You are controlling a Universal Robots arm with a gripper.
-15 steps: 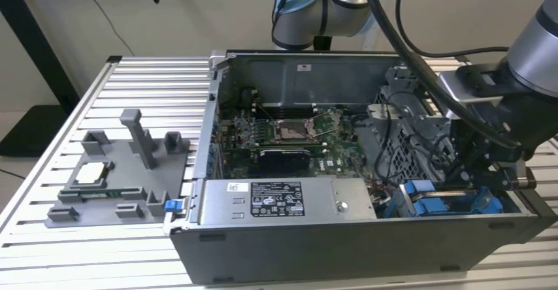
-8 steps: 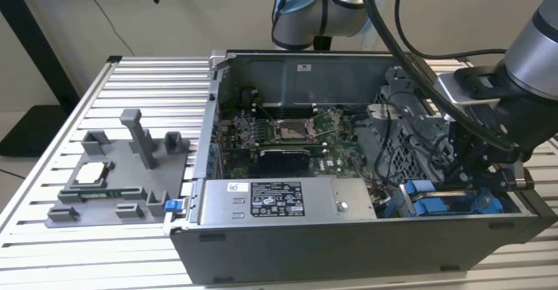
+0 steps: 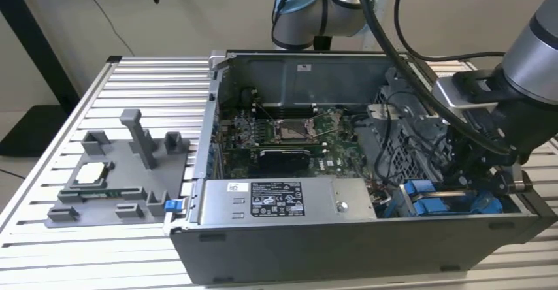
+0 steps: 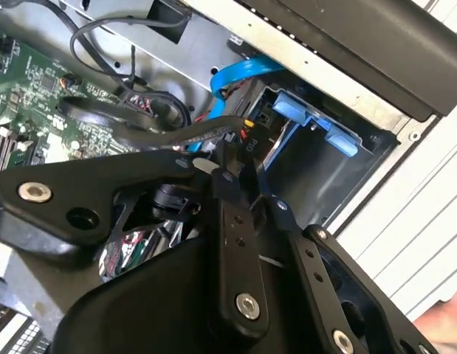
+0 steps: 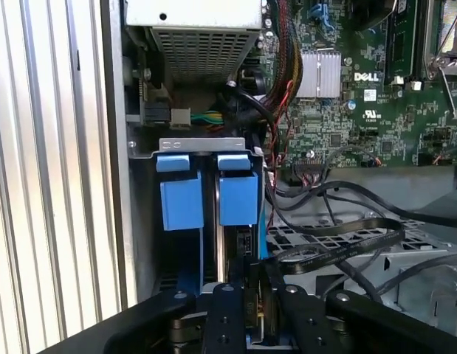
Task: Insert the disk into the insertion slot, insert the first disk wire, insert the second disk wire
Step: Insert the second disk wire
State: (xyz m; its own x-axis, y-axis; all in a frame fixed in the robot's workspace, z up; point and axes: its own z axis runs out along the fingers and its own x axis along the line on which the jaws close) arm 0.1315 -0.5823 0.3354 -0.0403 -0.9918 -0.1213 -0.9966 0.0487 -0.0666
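On the exterior view's left, a grey fixture plate (image 3: 114,185) lies on the slatted table (image 3: 52,146) beside the open computer case (image 3: 349,238), and the motherboard (image 3: 288,136) sits mid-case. At the exterior view's right the gripper (image 3: 479,192) reaches down to the insertion slot (image 3: 445,202), where blue tabs mark the drive cage. In the first wrist view its 2 fingers (image 5: 227,321) stand close together at the disk (image 5: 239,243), seated in the slot behind 2 blue tabs (image 5: 206,195); the gripper (image 5: 252,313) is by a dark connector (image 5: 252,310) at the disk's edge, though I cannot tell for sure whether it is closing or opening.
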